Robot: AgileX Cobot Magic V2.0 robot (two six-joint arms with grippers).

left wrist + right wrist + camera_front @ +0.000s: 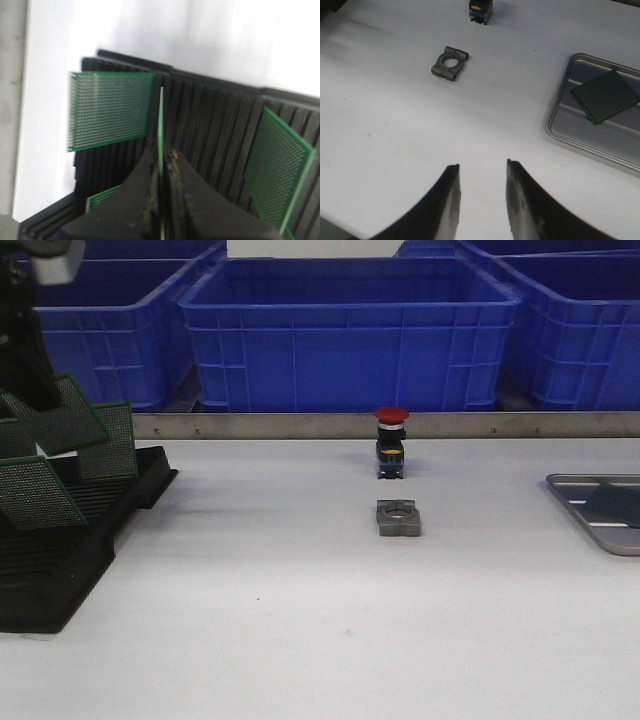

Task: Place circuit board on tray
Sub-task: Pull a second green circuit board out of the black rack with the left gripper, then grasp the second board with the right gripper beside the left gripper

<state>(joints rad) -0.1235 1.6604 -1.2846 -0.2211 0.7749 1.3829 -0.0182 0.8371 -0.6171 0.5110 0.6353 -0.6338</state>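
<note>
I see a plain white tabletop (300,640) filling the lower part of the front view, lit evenly, with soft shadows. A metal rail (300,425) runs along its far edge. Behind it, across the top of the frame, stand big blue plastic bins (345,335), side by side.

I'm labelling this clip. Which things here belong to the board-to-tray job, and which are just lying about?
In the job:
- tray, one board already on it
- rack with boards
- left gripper, shut on an edge-on board
- right gripper, open over bare table

Lying about:
- red push-button
- grey bracket
- blue bins
</note>
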